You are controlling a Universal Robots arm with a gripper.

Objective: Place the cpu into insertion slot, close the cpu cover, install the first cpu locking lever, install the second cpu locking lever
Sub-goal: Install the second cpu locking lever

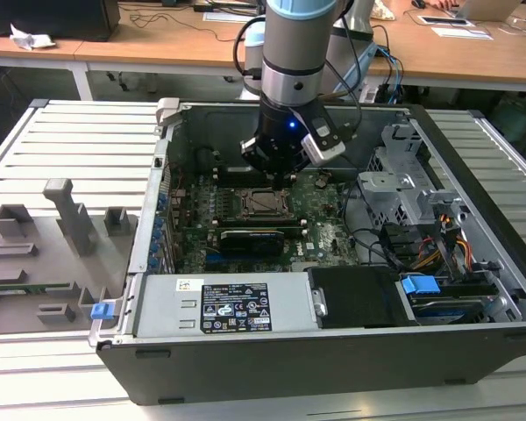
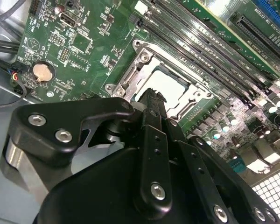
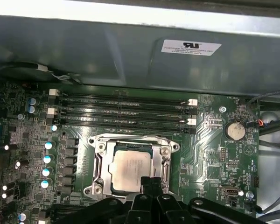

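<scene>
First wrist view: the cpu [image 3: 129, 171] lies seated in the slot [image 3: 97, 164] on the green board [image 3: 210, 140], framed by the cover [image 3: 165, 161]. The gripper [image 3: 150, 183] hovers at the socket's edge, fingers pressed together, holding nothing.

Cpu [image 3: 129, 171] seated in insertion slot [image 3: 99, 185], cpu cover [image 3: 166, 161] down around it. Memory slots [image 3: 123, 108] just beside socket. End effector [image 3: 151, 183] directly above socket edge. Graphics card [image 1: 252, 238] nearer exterior view's front; drive cage [image 1: 403, 189] toward exterior view's right.
</scene>
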